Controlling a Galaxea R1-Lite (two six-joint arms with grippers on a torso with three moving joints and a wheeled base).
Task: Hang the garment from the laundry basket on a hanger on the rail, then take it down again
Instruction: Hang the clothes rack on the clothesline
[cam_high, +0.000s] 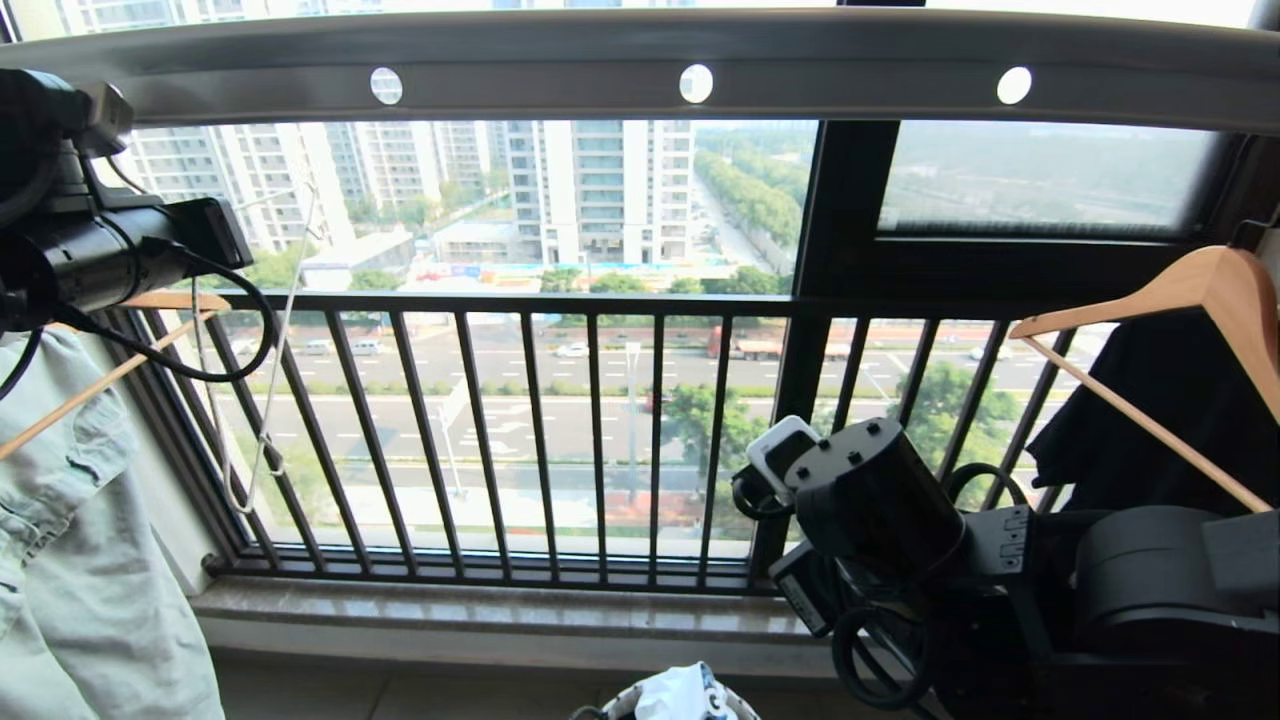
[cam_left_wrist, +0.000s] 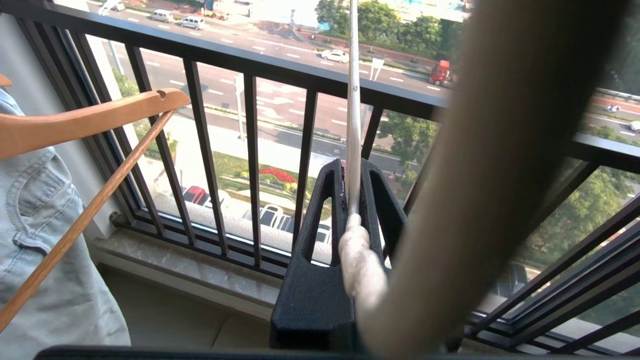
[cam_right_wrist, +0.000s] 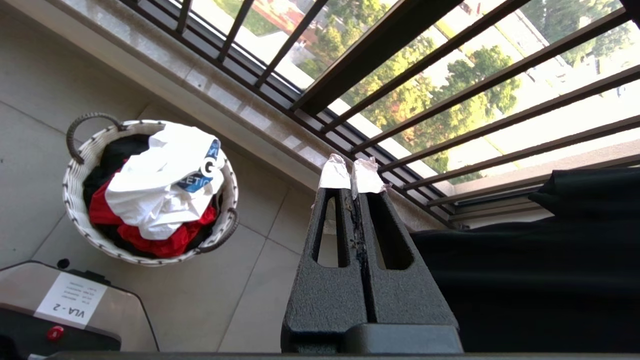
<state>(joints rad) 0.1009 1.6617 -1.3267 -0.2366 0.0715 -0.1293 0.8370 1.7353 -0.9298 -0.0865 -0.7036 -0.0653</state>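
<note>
One hanger (cam_left_wrist: 353, 125) clamped in left pincer (cam_left_wrist: 350, 200), off rail (cam_high: 640, 60) for loading | right pincer (cam_right_wrist: 352, 177) together, empty | shirt (cam_right_wrist: 160, 185) in basket (cam_right_wrist: 75, 200)

Bright daylight floods through the window (cam_high: 600, 200); the rail (cam_high: 640, 60) bows, perhaps lens distortion; near hanger (cam_left_wrist: 490, 175) blurred

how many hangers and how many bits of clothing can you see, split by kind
wooden hangers: 2 (left, right)
wire hanger: 1, held in the left claw
white T-shirt: 1, in the basket
red garment: 1, in the basket
pale denim garment: 1
black hanging garment: 1
total: 7
</note>
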